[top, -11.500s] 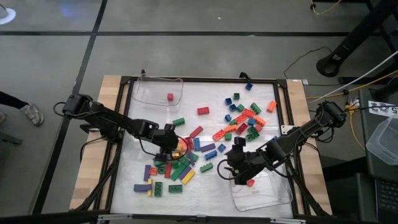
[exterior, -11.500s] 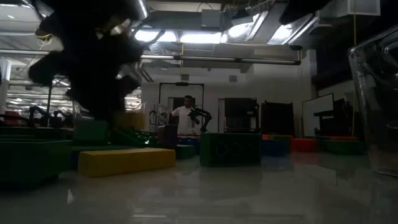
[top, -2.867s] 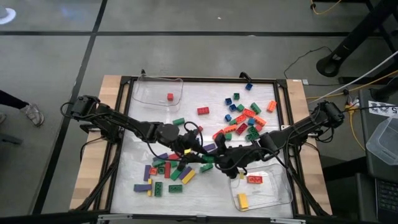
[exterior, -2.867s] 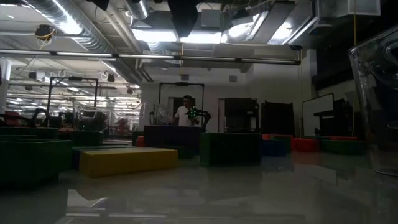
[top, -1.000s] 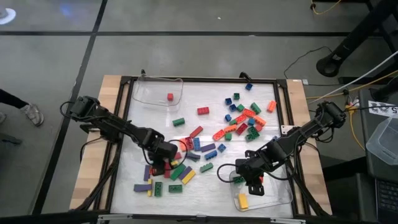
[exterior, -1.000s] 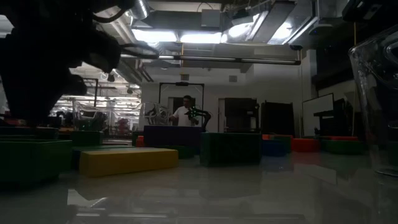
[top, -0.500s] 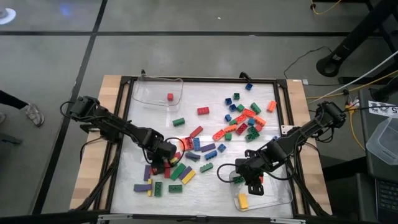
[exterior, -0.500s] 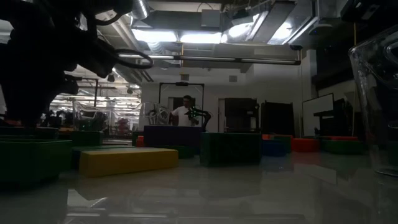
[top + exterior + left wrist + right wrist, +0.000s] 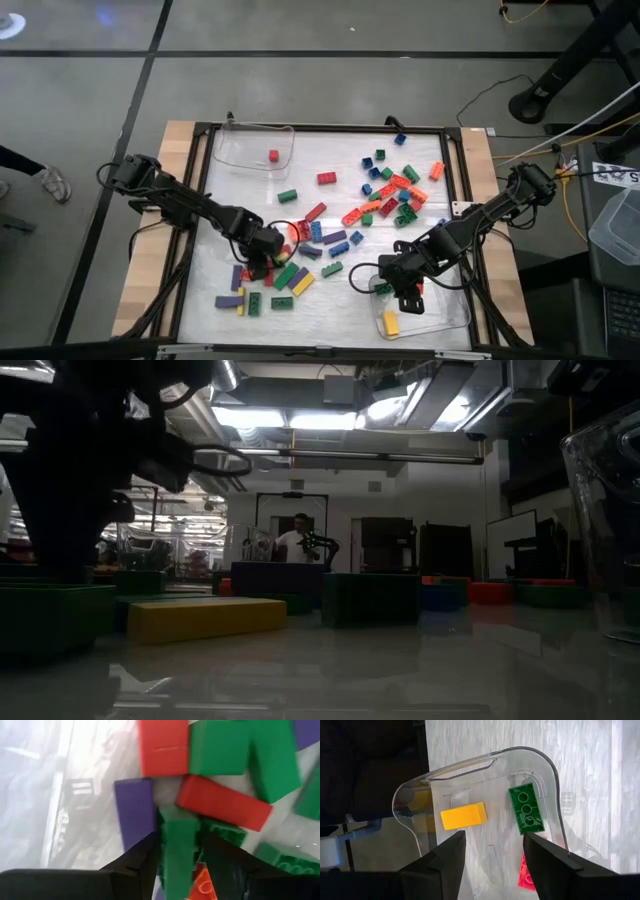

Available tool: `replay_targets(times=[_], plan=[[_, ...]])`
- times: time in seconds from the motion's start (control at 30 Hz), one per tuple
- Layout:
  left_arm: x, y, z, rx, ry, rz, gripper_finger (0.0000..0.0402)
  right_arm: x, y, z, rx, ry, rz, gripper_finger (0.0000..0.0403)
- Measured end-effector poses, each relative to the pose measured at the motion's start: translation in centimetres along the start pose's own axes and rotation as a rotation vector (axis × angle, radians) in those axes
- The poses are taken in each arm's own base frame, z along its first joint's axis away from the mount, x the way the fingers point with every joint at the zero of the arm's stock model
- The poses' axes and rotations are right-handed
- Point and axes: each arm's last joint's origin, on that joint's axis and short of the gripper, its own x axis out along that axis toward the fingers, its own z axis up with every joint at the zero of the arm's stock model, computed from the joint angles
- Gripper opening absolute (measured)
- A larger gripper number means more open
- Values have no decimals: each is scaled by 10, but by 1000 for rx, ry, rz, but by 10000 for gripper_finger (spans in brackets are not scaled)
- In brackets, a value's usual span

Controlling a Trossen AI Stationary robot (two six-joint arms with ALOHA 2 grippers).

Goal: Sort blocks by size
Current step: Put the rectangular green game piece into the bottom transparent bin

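Blocks: you have dozens of them loose on the tabletop, one cluster toward the far right, another pile near the front left under your left arm.
Green block: in the left wrist view it sits upright between your left hand's two fingers, both fingers still open around it, so you are not yet grasping it. A purple block lies just beside it, a long red block just beyond it, and more red and green blocks are crowded around.
Left hand: low over the front-left pile, open around that green block.
Front tray: the clear tray at the front right corner holds a yellow block, a long green block and a red block, the last partly hidden by a finger.
Right hand: it hovers over the front tray's far part. In the right wrist view the fingers stand apart with nothing between them, so it is released.
Far tray: the clear tray at the far left corner holds one small red block.
Low view: a yellow block and dark green ones lie in front, your left arm is a dark shape above them, and a person stands far back in the room.
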Motion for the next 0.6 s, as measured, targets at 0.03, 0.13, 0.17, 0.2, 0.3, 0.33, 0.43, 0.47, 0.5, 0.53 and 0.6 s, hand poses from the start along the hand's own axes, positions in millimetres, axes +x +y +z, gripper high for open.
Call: replay_targets(times=[0.03, 0.13, 0.17, 0.2, 0.3, 0.33, 0.43, 0.47, 0.5, 0.53, 0.6], plan=[[1, 1, 0, 0, -3, 7, 141, 0, 0, 0, 0, 0, 0, 199], [2, 2, -1, 0, -16, 24, 141, 0, 0, 0, 0, 0, 0, 199], [3, 3, -1, 0, -18, 32, 141, 0, 0, 0, 0, -1, 0, 199], [3, 4, -2, -1, -18, 38, 141, 0, 0, 0, 0, -1, -1, 199], [5, 5, -3, -1, -19, 42, 138, 0, -1, 1, -1, -26, -30, 199], [5, 6, -3, -2, -17, 44, 134, 0, -1, 1, -3, -39, -45, 199], [5, 5, -3, -1, -19, 41, 112, 0, -2, 2, -28, -68, -82, 199], [6, 5, -3, -1, -21, 40, 101, 0, -2, 2, -36, -76, -91, 199], [6, 5, -3, -1, -24, 37, 90, 0, -3, 3, -50, -85, -101, 199], [6, 5, -2, 0, -29, 33, 79, 0, -3, 3, -59, -96, -111, 199], [6, 2, 1, 3, -61, 7, 64, -1, -3, 4, -90, -120, -138, 199]])
